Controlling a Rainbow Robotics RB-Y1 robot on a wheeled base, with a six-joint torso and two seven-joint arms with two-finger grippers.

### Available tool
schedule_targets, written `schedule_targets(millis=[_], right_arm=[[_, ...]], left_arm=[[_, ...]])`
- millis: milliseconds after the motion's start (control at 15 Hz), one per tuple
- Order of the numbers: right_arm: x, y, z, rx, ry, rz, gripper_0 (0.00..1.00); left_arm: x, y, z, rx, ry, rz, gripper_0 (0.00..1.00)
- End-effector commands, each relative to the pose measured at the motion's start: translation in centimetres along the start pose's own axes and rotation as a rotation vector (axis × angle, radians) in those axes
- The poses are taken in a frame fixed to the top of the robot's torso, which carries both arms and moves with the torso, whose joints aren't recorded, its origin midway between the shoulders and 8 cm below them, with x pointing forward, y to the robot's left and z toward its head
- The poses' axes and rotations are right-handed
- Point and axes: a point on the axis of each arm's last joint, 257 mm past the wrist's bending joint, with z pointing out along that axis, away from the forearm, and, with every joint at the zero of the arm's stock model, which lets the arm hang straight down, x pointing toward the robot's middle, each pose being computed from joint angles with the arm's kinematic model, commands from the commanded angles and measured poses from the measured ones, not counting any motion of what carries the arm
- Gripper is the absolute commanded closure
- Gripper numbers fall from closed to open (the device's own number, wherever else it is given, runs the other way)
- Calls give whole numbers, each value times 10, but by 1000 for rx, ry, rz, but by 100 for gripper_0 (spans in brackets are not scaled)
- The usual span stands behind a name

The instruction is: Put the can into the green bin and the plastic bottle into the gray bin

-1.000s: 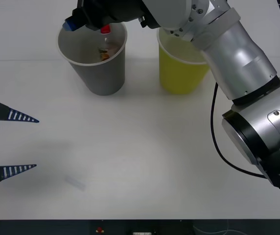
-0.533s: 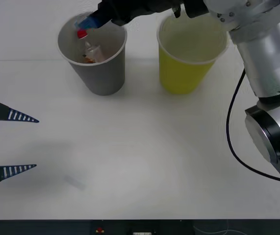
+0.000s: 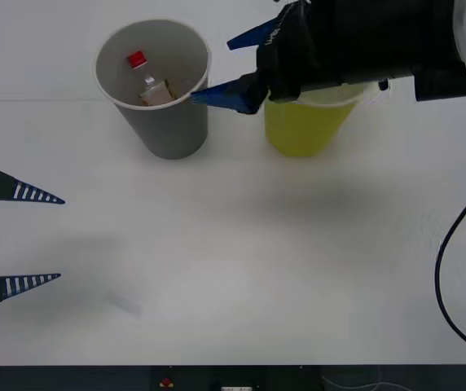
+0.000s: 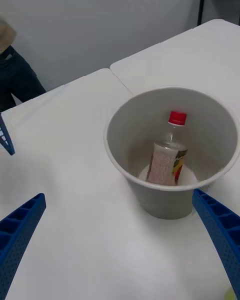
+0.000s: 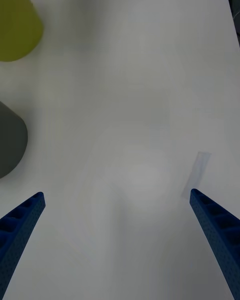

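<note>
Plastic bottle (image 4: 167, 157) leans inside the tapered gray bin (image 3: 168, 130); green bin (image 3: 302, 130) beside it. Right gripper (image 3: 231, 67) spread open between them; left gripper (image 3: 33, 239) open over white counter (image 3: 241, 269).

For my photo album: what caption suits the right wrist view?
Bottle standing inside the gray bin, the open right hand just outside it.
</note>
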Motion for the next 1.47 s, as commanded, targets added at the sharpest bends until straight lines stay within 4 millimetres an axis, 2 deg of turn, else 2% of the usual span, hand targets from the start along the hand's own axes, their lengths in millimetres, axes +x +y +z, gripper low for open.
schedule_targets(millis=[67, 600, 1000, 1467], right_arm=[[26, 10, -25, -18, 8, -41, 0], [101, 47, -87, -31, 101, -105, 0], [164, 59, -132, -61, 157, -174, 0], [210, 60, -172, -83, 216, -235, 0]], left_arm=[[0, 0, 0, 0, 0, 0, 0], [0, 0, 0, 0, 0, 0, 0], [0, 0, 0, 0, 0, 0, 0], [0, 0, 0, 0, 0, 0, 0]])
